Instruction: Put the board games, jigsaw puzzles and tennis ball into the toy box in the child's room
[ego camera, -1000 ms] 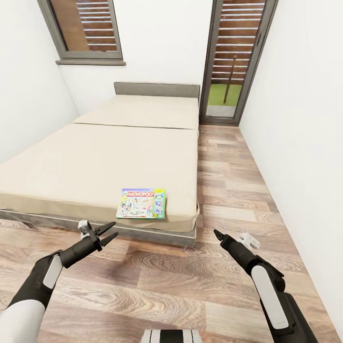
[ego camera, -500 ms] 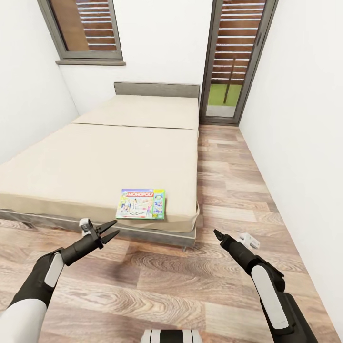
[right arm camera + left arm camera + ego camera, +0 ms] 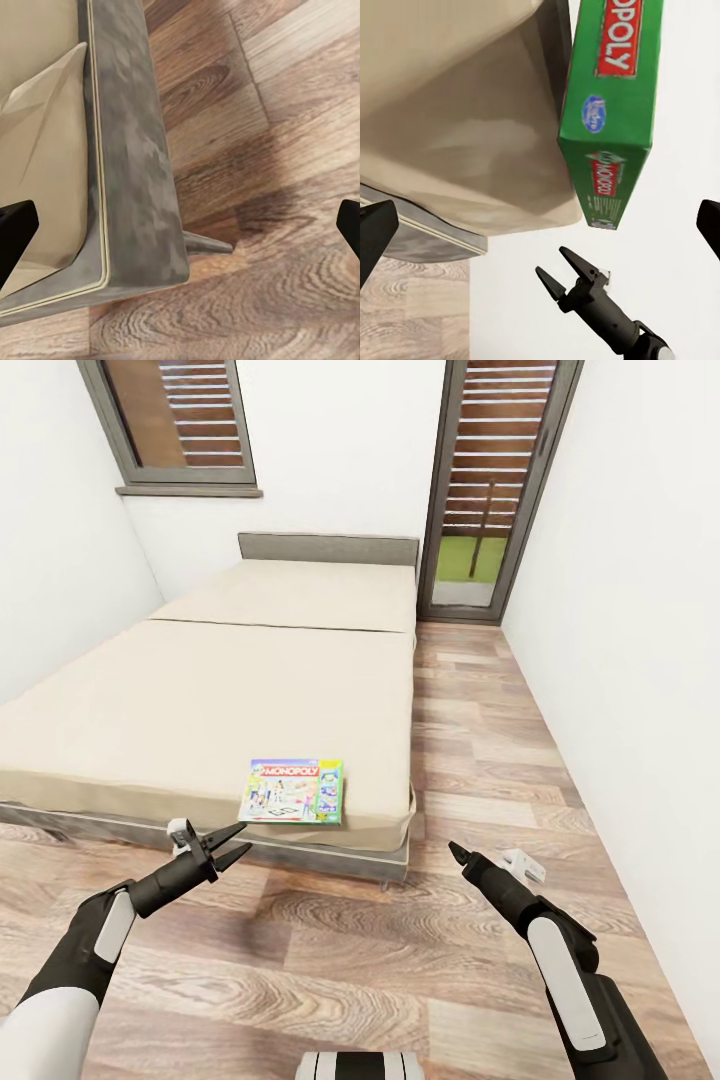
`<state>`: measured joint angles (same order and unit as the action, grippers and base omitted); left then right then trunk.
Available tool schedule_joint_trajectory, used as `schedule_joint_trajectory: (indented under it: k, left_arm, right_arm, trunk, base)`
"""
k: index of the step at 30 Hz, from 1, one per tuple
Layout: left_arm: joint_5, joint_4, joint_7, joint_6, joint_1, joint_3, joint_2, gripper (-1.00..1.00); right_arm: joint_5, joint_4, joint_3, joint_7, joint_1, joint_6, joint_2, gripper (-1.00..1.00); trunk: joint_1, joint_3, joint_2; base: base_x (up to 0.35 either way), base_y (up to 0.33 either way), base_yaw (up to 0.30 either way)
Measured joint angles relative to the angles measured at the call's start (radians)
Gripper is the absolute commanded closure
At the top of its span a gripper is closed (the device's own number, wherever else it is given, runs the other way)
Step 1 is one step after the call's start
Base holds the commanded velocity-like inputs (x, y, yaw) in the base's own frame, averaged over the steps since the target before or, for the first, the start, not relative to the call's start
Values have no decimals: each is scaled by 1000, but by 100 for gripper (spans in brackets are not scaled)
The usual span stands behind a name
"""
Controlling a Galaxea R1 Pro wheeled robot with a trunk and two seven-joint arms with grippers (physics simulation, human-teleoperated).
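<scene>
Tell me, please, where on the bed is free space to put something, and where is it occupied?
The bed is bare from the headboard down to the near edge. One crowded spot: the Monopoly box at the near corner. The floor strip between bed and white wall is bare too.

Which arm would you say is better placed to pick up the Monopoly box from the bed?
Probably the left: the left gripper hangs open just below the Monopoly box at the bed edge, while the right gripper sits farther off.
</scene>
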<state>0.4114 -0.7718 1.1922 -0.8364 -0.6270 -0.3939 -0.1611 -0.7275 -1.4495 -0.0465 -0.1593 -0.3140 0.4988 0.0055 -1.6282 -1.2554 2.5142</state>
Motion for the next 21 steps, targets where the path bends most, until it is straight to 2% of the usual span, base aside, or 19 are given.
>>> schedule_joint_trajectory:
  k: [21]
  left_arm:
    - [0,0,1,0,0,0,0,-100]
  right_arm:
    - [0,0,0,0,0,0,0,-100]
  trunk:
    - [0,0,0]
  base:
    - [45,-3,0]
